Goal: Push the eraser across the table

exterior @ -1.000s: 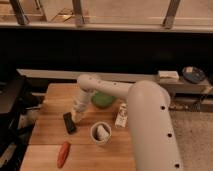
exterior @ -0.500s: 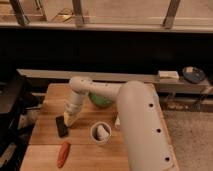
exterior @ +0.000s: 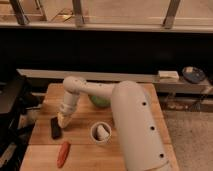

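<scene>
The eraser [exterior: 55, 127] is a small flat black block lying on the left part of the light wooden table [exterior: 45, 145]. My gripper [exterior: 63, 119] hangs at the end of the white arm, just right of and above the eraser's upper end, at or touching it. The arm [exterior: 132, 125] reaches in from the lower right and covers much of the table's right side.
A white cup [exterior: 101, 133] stands right of the eraser. An orange carrot-shaped thing [exterior: 63, 153] lies near the front edge. A green bowl [exterior: 100, 102] sits behind the arm. The table's left edge is close to the eraser. A dark ledge runs behind.
My gripper has swung left over the table. The eraser has slid left, toward the table's left edge, and away from the cup.
</scene>
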Motion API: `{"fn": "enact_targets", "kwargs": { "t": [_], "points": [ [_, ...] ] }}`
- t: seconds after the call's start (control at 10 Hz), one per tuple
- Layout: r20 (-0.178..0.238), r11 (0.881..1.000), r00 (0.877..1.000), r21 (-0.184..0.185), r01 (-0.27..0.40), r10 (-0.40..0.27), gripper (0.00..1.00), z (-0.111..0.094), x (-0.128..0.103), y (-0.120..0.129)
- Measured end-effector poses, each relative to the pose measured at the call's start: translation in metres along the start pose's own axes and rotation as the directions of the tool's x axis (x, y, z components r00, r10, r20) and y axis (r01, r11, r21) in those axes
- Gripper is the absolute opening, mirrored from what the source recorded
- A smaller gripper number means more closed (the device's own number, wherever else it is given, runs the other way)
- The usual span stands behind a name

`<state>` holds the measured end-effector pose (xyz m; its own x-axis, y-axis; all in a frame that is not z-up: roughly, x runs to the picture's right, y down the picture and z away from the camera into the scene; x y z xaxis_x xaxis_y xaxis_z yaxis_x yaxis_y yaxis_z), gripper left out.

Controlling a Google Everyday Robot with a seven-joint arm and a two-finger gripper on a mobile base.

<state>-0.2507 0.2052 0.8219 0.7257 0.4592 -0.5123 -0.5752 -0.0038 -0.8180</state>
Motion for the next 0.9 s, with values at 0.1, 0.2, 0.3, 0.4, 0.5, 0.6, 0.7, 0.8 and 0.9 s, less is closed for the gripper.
{"fn": "enact_targets", "kwargs": {
  "t": [0.1, 0.2, 0.3, 0.4, 0.5, 0.6, 0.7, 0.8, 0.9],
  "points": [
    [-0.008, 1.0, 1.0, -0.01, 0.029, -0.029, 0.0, 0.004, -0.005, 0.011],
    [-0.017, 0.999, 0.999, -0.015, 0.048, -0.049, 0.0, 0.009, -0.009, 0.018],
    [-0.022, 0.998, 0.998, -0.02, 0.061, -0.061, 0.0, 0.011, -0.012, 0.022],
    [-0.028, 0.997, 0.997, -0.027, 0.075, -0.076, 0.0, 0.014, -0.016, 0.028],
    [-0.03, 0.996, 0.996, -0.032, 0.088, -0.089, 0.0, 0.015, -0.02, 0.032],
    [-0.025, 0.994, 0.994, -0.027, 0.102, -0.102, 0.0, 0.012, -0.023, 0.035],
    [0.0, 0.993, 0.993, -0.005, 0.114, -0.114, 0.01, -0.002, -0.025, 0.035],
    [0.049, 0.993, 0.992, 0.027, 0.112, -0.113, 0.05, -0.025, -0.026, 0.03],
    [0.077, 0.994, 0.991, 0.044, 0.103, -0.107, 0.05, -0.04, -0.025, 0.025]
  ]
}}
